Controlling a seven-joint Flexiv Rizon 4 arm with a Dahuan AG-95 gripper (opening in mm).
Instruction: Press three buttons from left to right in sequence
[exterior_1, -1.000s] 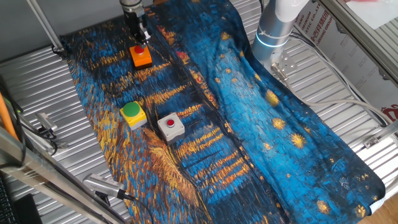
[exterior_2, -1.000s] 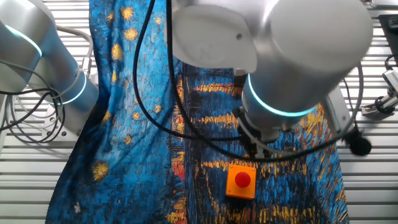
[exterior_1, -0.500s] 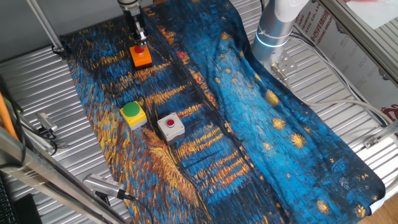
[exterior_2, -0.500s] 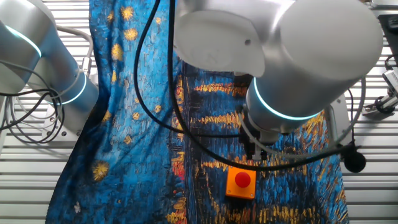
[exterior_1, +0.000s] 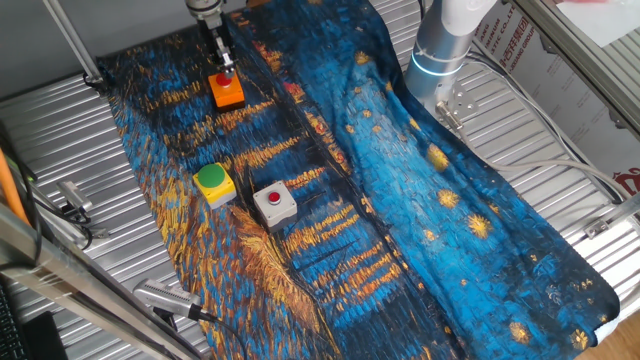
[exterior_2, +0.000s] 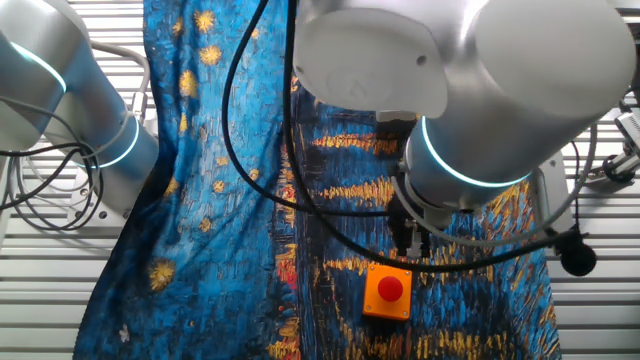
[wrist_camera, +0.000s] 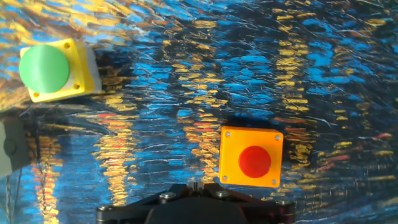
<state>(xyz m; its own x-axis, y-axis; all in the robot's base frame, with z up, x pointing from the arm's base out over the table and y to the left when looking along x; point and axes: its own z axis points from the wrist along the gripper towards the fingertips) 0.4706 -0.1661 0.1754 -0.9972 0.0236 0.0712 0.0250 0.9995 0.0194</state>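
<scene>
Three button boxes sit on the blue and gold painted cloth (exterior_1: 380, 190). The orange box with red cap (exterior_1: 227, 90) is farthest back; it also shows in the other fixed view (exterior_2: 388, 291) and in the hand view (wrist_camera: 250, 157). The yellow box with green cap (exterior_1: 214, 183) and the grey box with red cap (exterior_1: 274, 201) stand nearer the front. My gripper (exterior_1: 225, 68) hangs well above and a little in front of the orange box, not touching the cap. In the hand view the fingertips (wrist_camera: 195, 185) meet, and the orange box lies right of them, the yellow box (wrist_camera: 53, 68) at upper left.
The arm's base (exterior_1: 440, 50) stands at the back right on the ribbed metal table (exterior_1: 60, 130). Metal frame bars (exterior_1: 70, 45) run along the left. Tools and cables (exterior_1: 70, 205) lie on the left of the table. Cables (exterior_2: 50, 190) lie beside the base.
The wrist has turned slightly in place over the orange box. The fingertips stay well above and a little in front of its cap. The boxes have not moved.
</scene>
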